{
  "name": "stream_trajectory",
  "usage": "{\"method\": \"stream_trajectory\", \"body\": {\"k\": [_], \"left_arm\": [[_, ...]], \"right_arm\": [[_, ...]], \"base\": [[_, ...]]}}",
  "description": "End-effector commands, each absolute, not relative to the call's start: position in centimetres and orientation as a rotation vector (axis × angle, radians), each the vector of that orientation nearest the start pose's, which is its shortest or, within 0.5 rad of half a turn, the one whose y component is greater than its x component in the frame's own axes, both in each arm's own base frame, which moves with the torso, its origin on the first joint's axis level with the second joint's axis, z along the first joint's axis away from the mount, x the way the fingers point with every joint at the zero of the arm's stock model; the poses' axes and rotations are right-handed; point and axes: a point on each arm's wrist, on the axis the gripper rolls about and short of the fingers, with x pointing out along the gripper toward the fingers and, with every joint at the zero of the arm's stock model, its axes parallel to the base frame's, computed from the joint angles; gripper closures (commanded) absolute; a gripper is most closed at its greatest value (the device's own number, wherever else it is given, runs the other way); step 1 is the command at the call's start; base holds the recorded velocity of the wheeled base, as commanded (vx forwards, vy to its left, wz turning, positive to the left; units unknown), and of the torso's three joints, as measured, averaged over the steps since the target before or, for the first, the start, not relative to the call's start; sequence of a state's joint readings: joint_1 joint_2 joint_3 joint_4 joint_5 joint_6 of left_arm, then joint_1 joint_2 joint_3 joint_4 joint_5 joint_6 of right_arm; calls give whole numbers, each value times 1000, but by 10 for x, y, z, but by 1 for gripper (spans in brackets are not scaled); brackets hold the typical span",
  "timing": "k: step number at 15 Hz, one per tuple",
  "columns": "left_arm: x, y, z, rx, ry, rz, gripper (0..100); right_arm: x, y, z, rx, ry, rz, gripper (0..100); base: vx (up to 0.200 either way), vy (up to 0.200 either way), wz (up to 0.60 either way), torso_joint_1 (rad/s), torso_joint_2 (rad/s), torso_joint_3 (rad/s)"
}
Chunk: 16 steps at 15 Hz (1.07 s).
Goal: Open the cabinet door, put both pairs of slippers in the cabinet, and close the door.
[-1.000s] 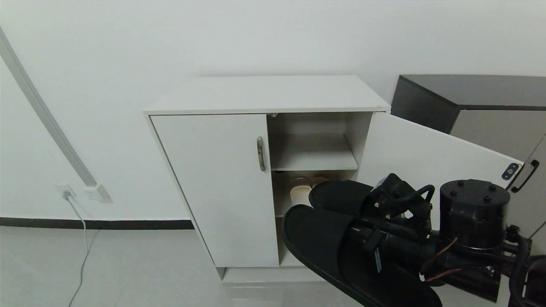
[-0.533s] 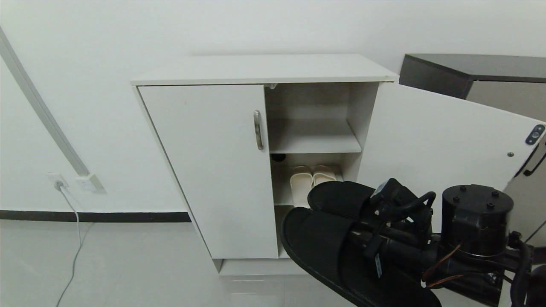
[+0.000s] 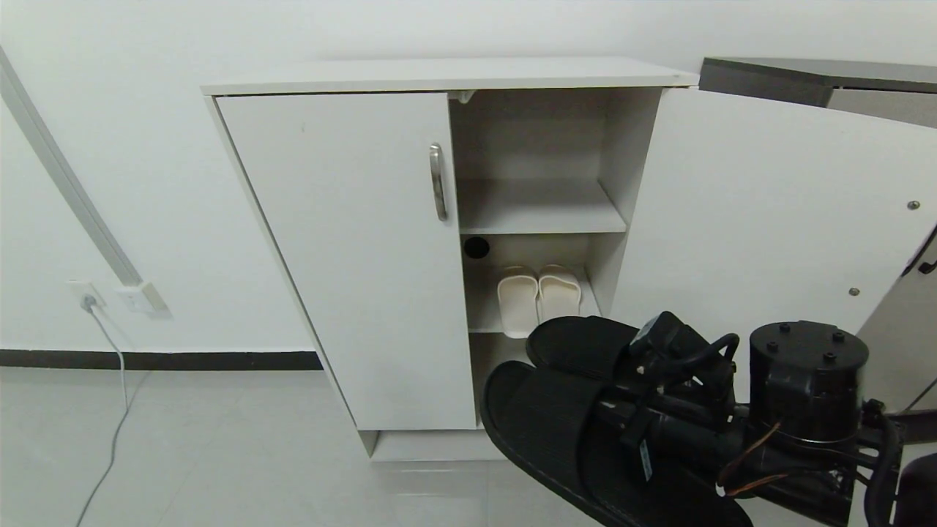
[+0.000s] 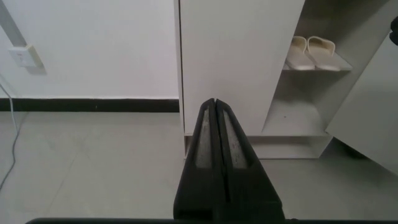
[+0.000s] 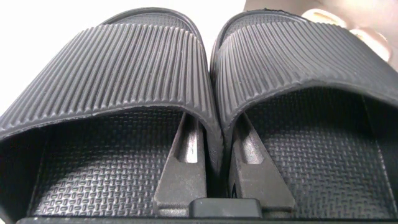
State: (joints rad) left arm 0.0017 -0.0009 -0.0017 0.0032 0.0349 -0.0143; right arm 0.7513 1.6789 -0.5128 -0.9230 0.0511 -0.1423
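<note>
A white cabinet (image 3: 337, 241) stands against the wall with its right door (image 3: 761, 212) swung open and its left door shut. A pair of cream slippers (image 3: 538, 296) lies on the middle shelf, also seen as cream slippers (image 4: 317, 53) from the left wrist. My right gripper (image 3: 622, 399) is shut on a pair of black slippers (image 3: 549, 410), pinching their inner side walls together, in front of the open compartment and low. In the right wrist view the fingers (image 5: 186, 158) sit inside the black slippers (image 5: 211, 93). My left gripper (image 4: 214, 109) is shut and empty, facing the cabinet's base.
The upper shelf (image 3: 538, 208) is bare and a bottom compartment (image 4: 295, 118) lies below the cream pair. A dark cabinet (image 3: 820, 80) stands behind the open door. A wall socket with a cable (image 3: 91, 307) is at the left. Grey floor (image 3: 183, 461) spreads in front.
The whole head picture has shifted: the cabinet now looks larger and higher, so the camera has come closer and lower. The cream slippers are now fully in sight. The right gripper still holds the black pair.
</note>
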Motion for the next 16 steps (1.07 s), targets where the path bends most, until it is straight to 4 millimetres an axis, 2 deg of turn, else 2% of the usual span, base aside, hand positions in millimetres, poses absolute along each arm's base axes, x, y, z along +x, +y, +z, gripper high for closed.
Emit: {"method": "stream_trajectory", "body": {"k": [1, 7, 8, 10, 12, 14, 16], "left_arm": [[-23, 1, 76, -14, 0, 37, 100], [-23, 1, 76, -15, 1, 38, 100], [-23, 1, 76, -15, 1, 37, 100], [-23, 1, 76, -14, 1, 38, 100], [-23, 1, 76, -14, 1, 37, 100], [-23, 1, 76, -11, 1, 37, 100], [-23, 1, 76, -12, 1, 37, 100]], "right_arm": [[197, 186, 140, -223, 186, 816, 100], [198, 186, 135, -229, 197, 817, 100], [203, 191, 136, -213, 178, 807, 100], [216, 206, 135, -159, 159, 732, 100], [229, 237, 131, -54, 176, 548, 100], [242, 257, 118, -73, 211, 411, 100], [260, 279, 118, -73, 187, 239, 100]], "base": [[0, 0, 0, -2, 61, 56], [0, 0, 0, 0, 0, 0], [0, 0, 0, 0, 0, 0], [0, 0, 0, 0, 0, 0], [0, 0, 0, 0, 0, 0], [0, 0, 0, 0, 0, 0], [0, 0, 0, 0, 0, 0]]}}
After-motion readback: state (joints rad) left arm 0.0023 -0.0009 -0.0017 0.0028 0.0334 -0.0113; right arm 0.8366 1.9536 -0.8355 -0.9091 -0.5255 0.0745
